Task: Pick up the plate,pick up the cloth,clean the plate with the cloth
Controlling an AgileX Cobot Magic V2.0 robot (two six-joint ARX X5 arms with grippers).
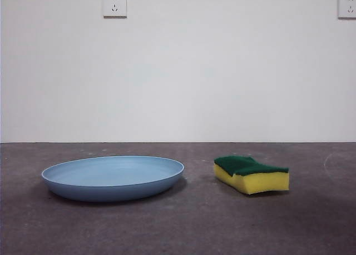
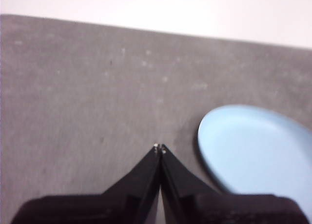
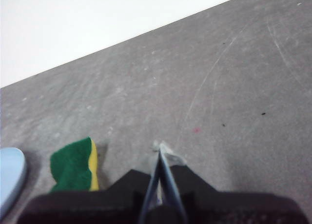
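Nothing has been picked up yet; the first step, taking the plate, is judged to be in hand. The left gripper (image 2: 159,148) is held above the table (image 1: 189,227) just beside the light-blue plate (image 1: 113,177), its jaws pressed together on nothing; they should be spread and one jaw slipped under the low rim, the other over it. The right gripper (image 3: 160,153), likewise closed and empty, hangs near the yellow-and-green sponge (image 1: 251,174), which lies flat beside the plate, apart from it.

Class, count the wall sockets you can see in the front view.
2: one socket above the plate, another socket cut off at the right edge.
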